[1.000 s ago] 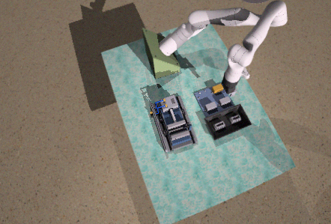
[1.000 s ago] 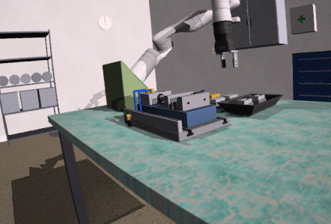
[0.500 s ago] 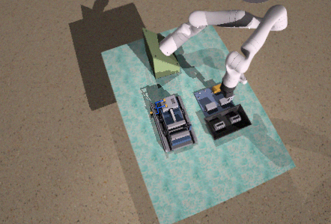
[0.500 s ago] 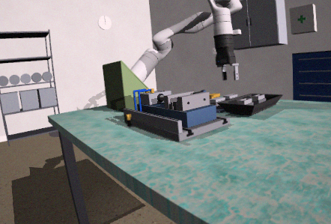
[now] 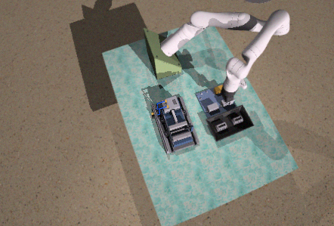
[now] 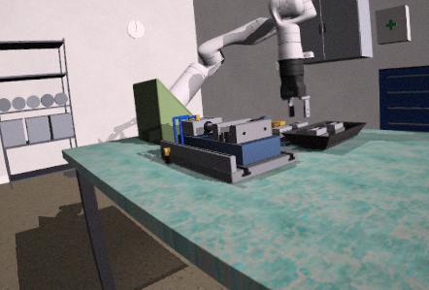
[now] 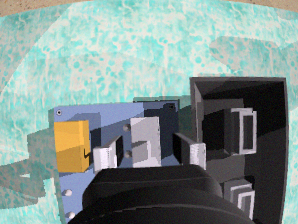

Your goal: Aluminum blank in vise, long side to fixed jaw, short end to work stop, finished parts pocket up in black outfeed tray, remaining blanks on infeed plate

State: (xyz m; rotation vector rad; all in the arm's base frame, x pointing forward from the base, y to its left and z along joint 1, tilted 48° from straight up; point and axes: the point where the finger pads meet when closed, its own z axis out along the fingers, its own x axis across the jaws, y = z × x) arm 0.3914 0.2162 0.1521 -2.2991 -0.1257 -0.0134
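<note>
The tabletop carried all fixtures. The vise stood well apart from the fingers, on the far side of the infeed plate; whether a blank already lay on its low bars could not be determined from these views. The black outfeed tray lay just beside the fingers and held two finished parts, pockets up. The infeed plate lay directly beneath the fingers, adjoining the tray.

The fingers were spread wide with nothing between them, pointing straight down above the plate. A gray aluminum blank lay flat on the plate, below and between the two fingers. A yellow brass blank lay flat on the plate just outside one finger, on the side away from the tray.

Judgement: the fingers appeared staged for a descent onto the gray blank, probably to carry it to the vise.

Risks noted:
- The finger nearest the brass blank could clip it on descent and shift it onto a pin.
- The opposite finger stood close to the tray wall; a sideways error could strike it.
- An off-centre pinch could tilt the blank, so it would seat crooked against the fixed jaw and work stop.
- The pins were small but visible; contact with them could not be ruled out.
</note>
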